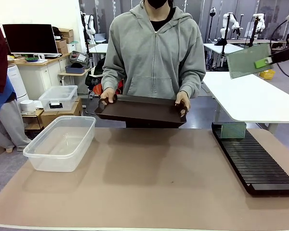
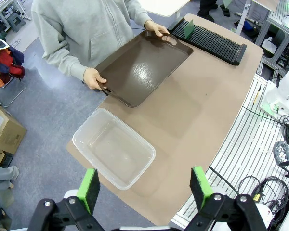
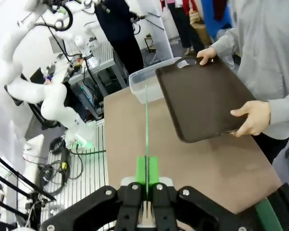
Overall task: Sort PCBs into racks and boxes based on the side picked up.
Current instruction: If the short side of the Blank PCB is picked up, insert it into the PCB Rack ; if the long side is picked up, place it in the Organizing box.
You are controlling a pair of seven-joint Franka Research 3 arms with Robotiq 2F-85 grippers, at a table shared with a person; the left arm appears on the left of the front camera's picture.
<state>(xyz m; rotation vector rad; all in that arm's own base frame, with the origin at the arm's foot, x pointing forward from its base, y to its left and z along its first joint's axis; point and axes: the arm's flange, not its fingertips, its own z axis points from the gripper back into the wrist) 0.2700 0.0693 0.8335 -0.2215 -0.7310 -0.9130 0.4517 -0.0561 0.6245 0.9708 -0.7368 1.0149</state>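
Right fingers [image 1: 263, 62] pinch a green PCB [image 1: 248, 61] high above the black rack [image 1: 254, 161]; left fingers [image 2: 144, 187] spread, released.

The left gripper [image 2: 148, 188] hangs high above the table [image 2: 202, 110], jaws spread wide, nothing between the green pads [image 2: 90, 187]. Below it, a clear plastic box [image 2: 113, 148] sits near one end of the brown tabletop, with nothing inside. A person in a grey hooded top holds a dark brown tray [image 2: 142, 67] by both handles, one hand [image 2: 92, 78] at each end, over the table edge. At the other end of the table lies a long black slotted rack [image 2: 209, 37]. One green board [image 2: 189, 29] stands upright in a slot near the rack's end.
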